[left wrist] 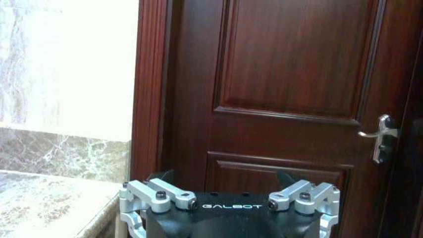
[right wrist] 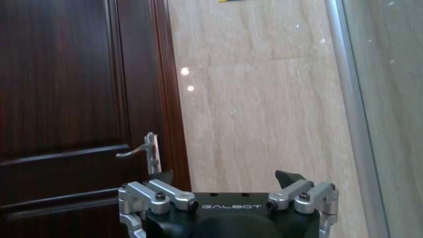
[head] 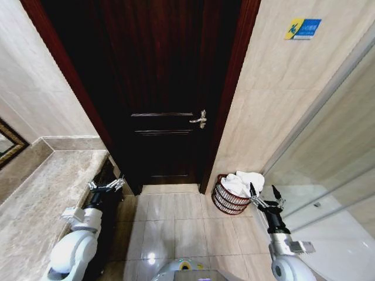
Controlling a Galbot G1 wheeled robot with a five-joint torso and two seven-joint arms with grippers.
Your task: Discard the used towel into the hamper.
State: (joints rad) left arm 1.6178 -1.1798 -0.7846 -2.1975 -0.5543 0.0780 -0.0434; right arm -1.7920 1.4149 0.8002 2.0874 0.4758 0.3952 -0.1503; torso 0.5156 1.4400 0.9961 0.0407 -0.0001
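The towel (head: 245, 182) sits white and crumpled in the hamper (head: 227, 199), heaped above the rim and spilling toward my side, so by the look of it the drop is made. The hamper stands on the floor tiles (head: 176, 222) at the foot of the wall, just right of the dark wooden door (head: 158, 88). I judge that cloth soft, light and floppy: nothing to break, nothing slippery, but it will sag and trail if pinched at one corner. If I had to push it deeper, I'd take a thick fold at the top of the heap, not an edge. The hamper looks a light openwork thing, easy to tip with a careless nudge.

My right gripper (head: 264, 196) is held level, well above the hamper, fingers spread apart and holding nothing, clear of the cloth. My left gripper (head: 106, 186) waits well apart, by the edge of the marble counter (head: 41, 199), its fingers spread too, empty.
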